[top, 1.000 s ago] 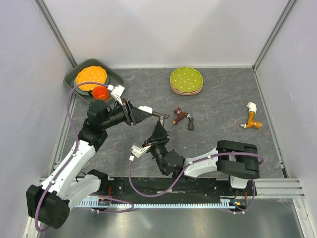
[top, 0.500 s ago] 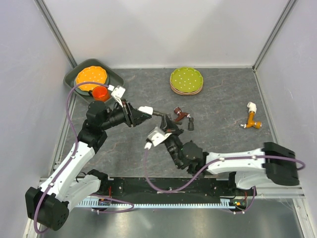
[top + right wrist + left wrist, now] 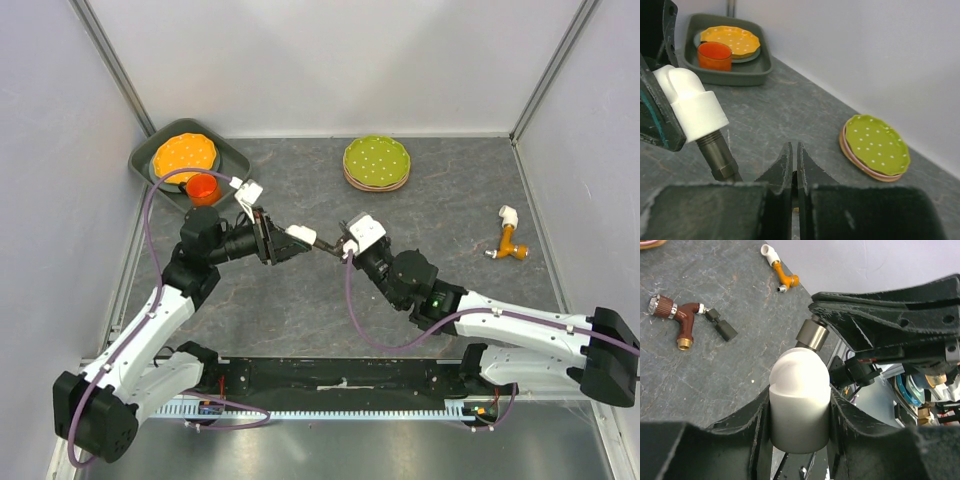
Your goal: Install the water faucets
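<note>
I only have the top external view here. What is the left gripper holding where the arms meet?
Observer: A white plastic elbow fitting, clamped between the left gripper's fingers.
Operator: Anything fitted into it?
Observer: A dark grey threaded metal stem sticks out of it, toward the shut right gripper.
Operator: What does the right arm hide from me?
Observer: A reddish-brown plastic tap lying on the grey table, a small black piece beside it.
</note>
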Robot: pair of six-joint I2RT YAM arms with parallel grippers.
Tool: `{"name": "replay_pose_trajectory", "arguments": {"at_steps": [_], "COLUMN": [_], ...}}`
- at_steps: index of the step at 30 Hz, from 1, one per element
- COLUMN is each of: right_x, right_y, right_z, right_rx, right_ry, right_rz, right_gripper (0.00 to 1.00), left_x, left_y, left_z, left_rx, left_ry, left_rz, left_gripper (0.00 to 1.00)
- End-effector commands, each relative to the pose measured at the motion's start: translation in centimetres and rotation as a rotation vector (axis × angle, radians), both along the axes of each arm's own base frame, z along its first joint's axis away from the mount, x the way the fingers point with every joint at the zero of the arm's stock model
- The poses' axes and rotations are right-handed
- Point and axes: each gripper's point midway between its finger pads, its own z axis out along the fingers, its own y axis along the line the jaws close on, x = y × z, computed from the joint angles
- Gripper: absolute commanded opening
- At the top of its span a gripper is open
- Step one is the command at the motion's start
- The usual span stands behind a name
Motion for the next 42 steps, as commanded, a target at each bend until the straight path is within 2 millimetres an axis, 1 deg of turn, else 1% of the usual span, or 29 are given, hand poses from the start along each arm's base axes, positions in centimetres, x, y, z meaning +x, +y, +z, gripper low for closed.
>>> {"name": "replay_pose_trajectory", "arguments": {"at_steps": [1, 3, 4, 6, 7, 9, 10, 11, 12, 13, 14, 16, 17, 18, 21, 24, 26, 29, 30, 32, 33, 34, 35, 36, 37, 38, 40, 41, 42], "right_x": [1.6, 1.8, 1.9, 2.2, 2.5, 2.7, 3.1, 2.9, 3.1, 3.7, 3.4, 3.9, 3.6, 3.6, 2.8, 2.6, 2.6, 2.6, 2.6, 2.1, 2.0, 2.5, 2.8, 3.1, 3.3, 4.1, 3.9, 3.8, 3.3], "right_y": [-1.7, -1.3, -0.9, -0.7, -0.5, -0.2, -0.3, 0.3, 0.4, 0.3, 0.8, 1.1, 1.6, 2.2, 3.8, 4.2, 3.8, 2.7, 2.0, 1.5, 0.9, 0.1, -0.6, -1.7, -2.4, -3.9, -5.1, -5.4, -5.9], "right_z": [0.6, 0.2, 0.3, -0.4, -0.8, -1.3, -1.8, -2.3, -2.6, -3.3, -3.5, -4.4, -4.8, -5.2, -6.4, -6.8, -6.3, -4.5, -3.4, -2.6, -1.7, -1.4, -1.7, -1.1, -1.0, -1.3, -0.6, -1.2, -0.4], "right_rx": [0.095, 0.088, 0.105, 0.097, 0.104, 0.108, 0.106, 0.119, 0.122, 0.121, 0.139, 0.14, 0.134, 0.125, 0.099, 0.101, 0.108, 0.135, 0.154, 0.156, 0.167, 0.17, 0.167, 0.177, 0.17, 0.168, 0.16, 0.133, 0.149], "right_ry": [0.108, 0.137, 0.157, 0.19, 0.214, 0.246, 0.263, 0.294, 0.31, 0.332, 0.362, 0.4, 0.425, 0.444, 0.51, 0.537, 0.524, 0.487, 0.463, 0.441, 0.416, 0.391, 0.383, 0.354, 0.332, 0.316, 0.272, 0.258, 0.229], "right_rz": [-0.021, 0.007, 0.035, 0.056, 0.072, 0.098, 0.098, 0.137, 0.145, 0.144, 0.181, 0.198, 0.229, 0.254, 0.332, 0.353, 0.347, 0.339, 0.338, 0.352, 0.345, 0.296, 0.257, 0.21, 0.179, 0.091, 0.063, 0.056, 0.06], "right_gripper": [0.0, 0.02, 0.05, 0.08, 0.11, 0.16, 0.22, 0.25, 0.29, 0.36, 0.38, 0.46, 0.49, 0.55, 0.64, 0.69, 0.72, 0.77, 0.78, 0.81, 0.83, 0.84, 0.85, 0.9, 0.91, 0.91, 0.92, 0.93, 0.92], "left_x": [-1.3, -1.9, -2.5, -3.1, -3.7, -4.2, -4.6, -4.8, -5.0, -5.3, -5.5, -5.6, -5.7, -5.5, -5.6, -5.3, -5.1, -4.4, -4.0, -3.6, -3.4, -3.3, -3.2, -3.0, -2.8, -2.7, -2.1, -1.9, -1.4], "left_y": [0.0, -0.1, -0.3, -0.3, -0.3, -0.3, -0.2, -0.2, -0.2, -0.2, -0.2, -0.1, -0.1, -0.1, -0.1, -0.1, -0.1, 0.0, 0.0, 0.1, 0.2, 0.2, 0.2, 0.3, 0.3, 0.3, 0.4, 0.4, 0.4], "left_z": [3.0, 3.1, 3.6, 3.8, 4.5, 4.7, 4.8, 5.3, 5.2, 5.4, 5.8, 5.7, 5.8, 5.7, 5.9, 5.7, 5.7, 5.6, 5.6, 5.2, 5.3, 5.3, 5.2, 5.2, 4.9, 4.9, 4.7, 4.4, 4.2], "left_rx": [-0.073, -0.091, -0.106, -0.127, -0.144, -0.16, -0.165, -0.179, -0.184, -0.193, -0.202, -0.207, -0.209, -0.209, -0.22, -0.222, -0.219, -0.214, -0.211, -0.195, -0.196, -0.197, -0.197, -0.197, -0.191, -0.189, -0.184, -0.177, -0.171], "left_ry": [-0.153, -0.163, -0.198, -0.204, -0.247, -0.258, -0.27, -0.295, -0.297, -0.299, -0.326, -0.324, -0.333, -0.329, -0.335, -0.323, -0.326, -0.313, -0.308, -0.298, -0.299, -0.296, -0.292, -0.289, -0.273, -0.27, -0.253, -0.228, -0.212], "left_rz": [-0.097, -0.13, -0.164, -0.191, -0.214, -0.232, -0.246, -0.256, -0.263, -0.271, -0.276, -0.279, -0.278, -0.275, -0.274, -0.257, -0.245, -0.205, -0.181, -0.157, -0.142, -0.134, -0.13, -0.114, -0.107, -0.099, -0.07, -0.06, -0.038], "left_gripper": [0.02, 0.02, 0.02, 0.02, 0.02, 0.02, 0.02, 0.02, 0.02, 0.02, 0.02, 0.02, 0.02, 0.02, 0.02, 0.02, 0.02, 0.02, 0.02, 0.02, 0.02, 0.02, 0.02, 0.02, 0.02, 0.02, 0.02, 0.02, 0.02]}}
